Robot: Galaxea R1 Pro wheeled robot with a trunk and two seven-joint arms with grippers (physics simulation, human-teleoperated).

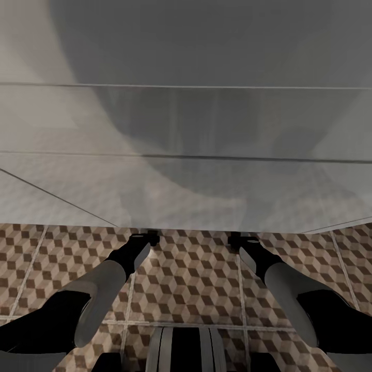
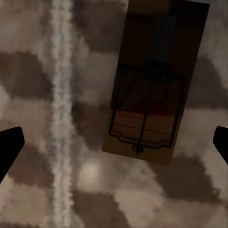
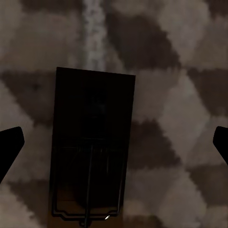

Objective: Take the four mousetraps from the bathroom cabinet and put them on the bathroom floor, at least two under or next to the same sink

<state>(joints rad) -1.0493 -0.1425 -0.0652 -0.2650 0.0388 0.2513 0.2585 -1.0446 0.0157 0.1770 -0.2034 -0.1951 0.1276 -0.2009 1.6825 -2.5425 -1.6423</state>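
In the left wrist view a brown wooden mousetrap [image 2: 145, 90] with dark wire lies flat on the cube-patterned bathroom floor [image 2: 38, 95]. My left gripper [image 2: 116, 141] hangs open above it, and its dark fingertips [image 2: 12, 142] touch nothing. The right wrist view has a second mousetrap [image 3: 90, 152] flat on the tiles in deep shadow, with my right gripper [image 3: 116, 142] open over it. In the head view both arms reach forward, the left gripper [image 1: 151, 236] and right gripper [image 1: 236, 238] at the lower edge of the white vanity [image 1: 186, 155] that carries the sink.
The white vanity spans the whole upper part of the head view and hides the floor beyond its lower edge. Patterned floor tiles [image 1: 186, 279] with pale grout lines lie between my arms. My own base [image 1: 186, 349] sits at the near edge.
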